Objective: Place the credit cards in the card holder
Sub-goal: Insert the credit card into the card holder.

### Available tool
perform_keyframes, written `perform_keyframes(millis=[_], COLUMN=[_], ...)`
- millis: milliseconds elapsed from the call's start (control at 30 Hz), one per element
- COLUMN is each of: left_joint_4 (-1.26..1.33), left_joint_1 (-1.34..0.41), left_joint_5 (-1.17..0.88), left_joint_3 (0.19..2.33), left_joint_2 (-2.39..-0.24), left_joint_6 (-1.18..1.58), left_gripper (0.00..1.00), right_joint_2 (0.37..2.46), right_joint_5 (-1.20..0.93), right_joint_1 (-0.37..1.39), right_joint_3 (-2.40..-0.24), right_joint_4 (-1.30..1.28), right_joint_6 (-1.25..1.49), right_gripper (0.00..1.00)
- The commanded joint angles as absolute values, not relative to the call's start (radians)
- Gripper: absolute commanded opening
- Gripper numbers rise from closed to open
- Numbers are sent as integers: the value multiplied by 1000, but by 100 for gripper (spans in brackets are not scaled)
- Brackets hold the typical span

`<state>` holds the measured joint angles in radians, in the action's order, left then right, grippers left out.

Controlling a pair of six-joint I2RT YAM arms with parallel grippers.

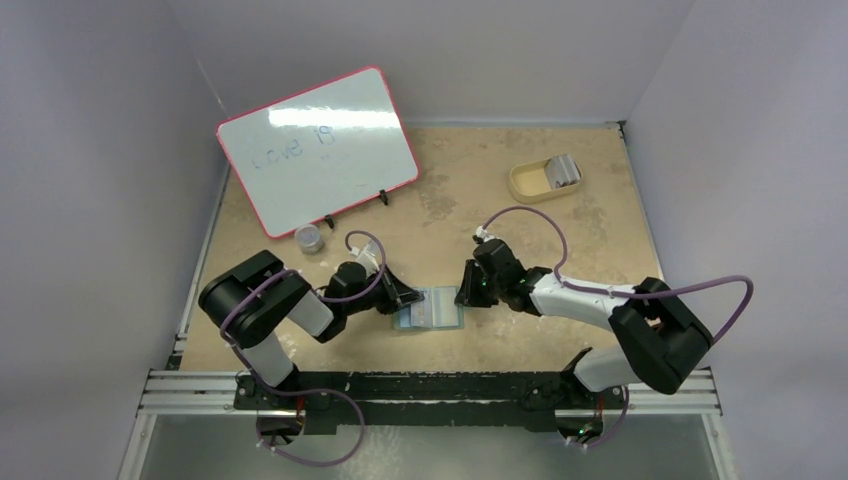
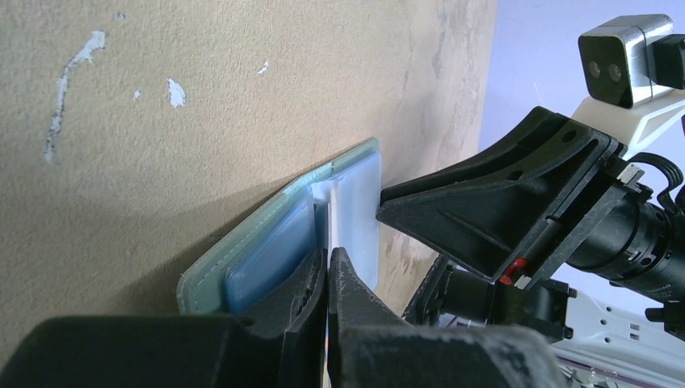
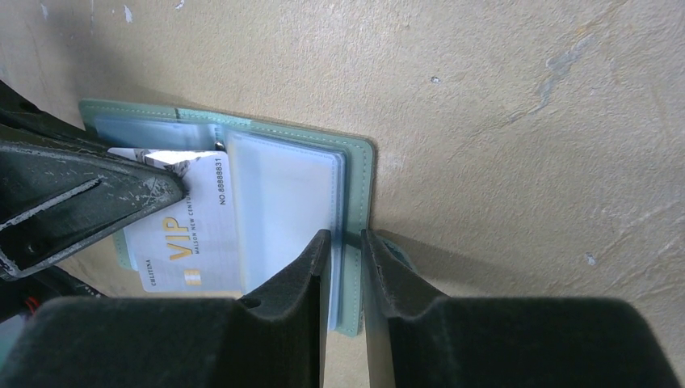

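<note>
The card holder (image 1: 432, 310) lies open on the table between both arms, grey-green outside with light blue pockets (image 3: 283, 202). My left gripper (image 1: 405, 297) is shut on a pale blue-white credit card (image 3: 190, 234) printed "VIP". The card is held edge-on (image 2: 355, 210) over the holder's (image 2: 242, 250) left half, with its far edge at the pocket. In the left wrist view the left gripper (image 2: 331, 255) shows no gap between its fingers. My right gripper (image 3: 346, 236) is shut on the holder's right edge, one finger above and one below. Further credit cards (image 1: 563, 172) lie in a tan tray.
The tan rounded tray (image 1: 520, 188) stands at the back right. A red-framed whiteboard (image 1: 318, 150) leans at the back left, with a small round jar (image 1: 310, 238) in front of it. The two grippers sit close together over the holder.
</note>
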<state>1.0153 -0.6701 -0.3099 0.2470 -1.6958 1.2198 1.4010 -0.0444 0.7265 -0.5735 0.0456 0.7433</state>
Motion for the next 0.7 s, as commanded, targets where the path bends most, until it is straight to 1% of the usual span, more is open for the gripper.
perform_keyframes(millis=[0,267,667], left_joint_4=[1092,1106,1120], left_joint_1=[-672,-671,-673], left_joint_5=[-328,-324,-297], left_joint_3=[274,275,280], left_joint_2=[-1708,-1710,-1770], left_joint_6=[1226,1220,1215], left_gripper=[0,0,0], right_joint_2=[1414,1420,1416], right_joint_5=[-45,-50,-48], right_joint_1=[732,732,732], right_joint_3=[-567,-571,-566], right_joint_4=[71,74,76], right_joint_6=[735,733,736], right_gripper=[21,21,21])
